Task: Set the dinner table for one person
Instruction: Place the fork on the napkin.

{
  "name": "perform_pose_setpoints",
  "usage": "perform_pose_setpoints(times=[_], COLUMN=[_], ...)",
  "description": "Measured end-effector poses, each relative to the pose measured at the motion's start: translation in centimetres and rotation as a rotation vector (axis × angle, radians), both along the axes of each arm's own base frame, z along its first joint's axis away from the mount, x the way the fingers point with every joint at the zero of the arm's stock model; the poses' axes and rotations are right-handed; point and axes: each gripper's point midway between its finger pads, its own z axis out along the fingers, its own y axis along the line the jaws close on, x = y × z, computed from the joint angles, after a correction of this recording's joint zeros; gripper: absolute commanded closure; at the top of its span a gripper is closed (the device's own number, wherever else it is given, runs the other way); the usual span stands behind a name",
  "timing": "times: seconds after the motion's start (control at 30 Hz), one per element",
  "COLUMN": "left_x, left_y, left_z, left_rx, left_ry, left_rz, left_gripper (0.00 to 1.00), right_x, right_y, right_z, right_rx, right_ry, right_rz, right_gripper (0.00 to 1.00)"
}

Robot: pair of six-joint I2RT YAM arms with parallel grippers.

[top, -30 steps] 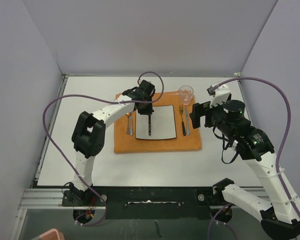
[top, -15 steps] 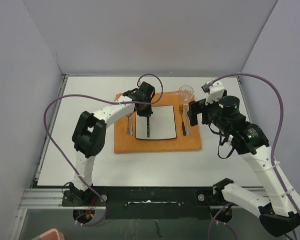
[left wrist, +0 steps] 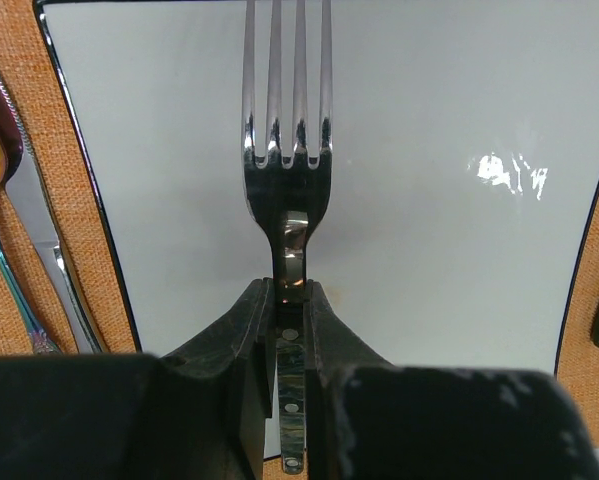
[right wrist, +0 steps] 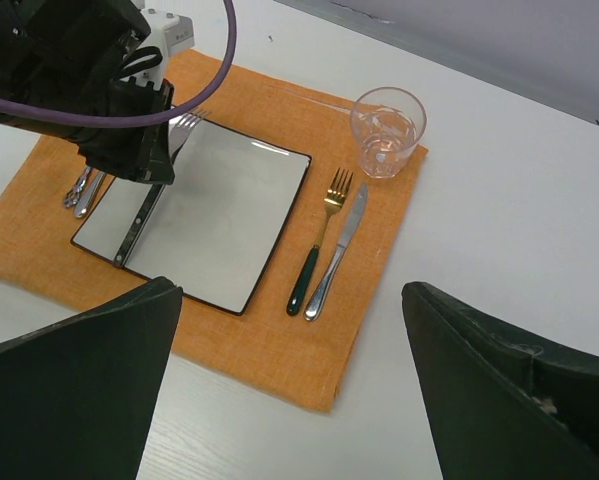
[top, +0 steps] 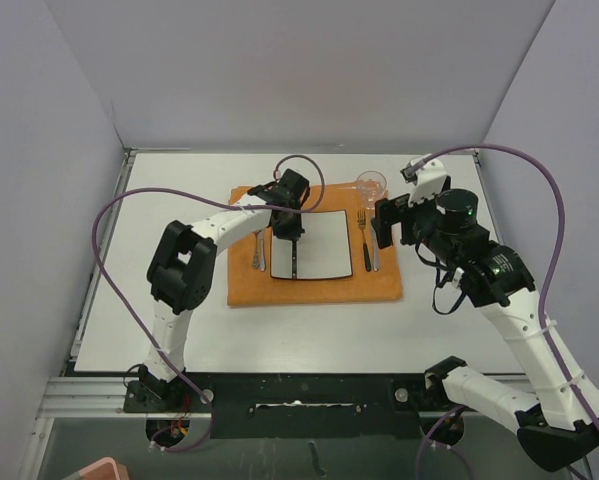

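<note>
The dinner table (top: 309,325) is the big white top filling the workspace, both arm bases at its near edge, walls on 3 sides. An orange mat (top: 329,288) lies flat around mid-table, w/ a square white plate (top: 324,245), dark rim, on the mat's centre. L gripper (top: 289,228) is over the plate's left part, jaws pinched tight on the neck of a silver fork (left wrist: 287,120), just below the tines. The tines point to the far side and the handle runs back toward the plate's near-left edge. Can't tell if the fork touches the plate or sits just above it. On the mat left of the plate are two pcs of cutlery (right wrist: 84,188) side by side; one looks iridescent in the L wrist view. On the mat right of the plate lie a gold fork (right wrist: 319,240) w/ dark green handle and a knife (right wrist: 339,250), parallel and just beside each other, the fork nearer the plate. A clear glass (right wrist: 387,130) stands upright at the mat's far-right corner, beyond the knife tip. R gripper (top: 384,225) hangs above the mat's right edge near the glass, jaws spread wide w/ nothing btwn them, well apart from the L one.
</note>
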Motion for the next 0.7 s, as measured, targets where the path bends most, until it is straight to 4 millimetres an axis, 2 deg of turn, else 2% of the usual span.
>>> perform_pose_setpoints(times=[0.7], left_x=[-0.8], left_y=[0.3], left_z=[-1.2], left_rx=[0.025], left_ry=[0.032], left_rz=[0.021], left_gripper=[1.0], right_x=[0.7], right_y=[1.2], right_z=[0.9], right_rx=[0.036], right_ry=[-0.023], right_rz=[0.033], right_gripper=[0.02])
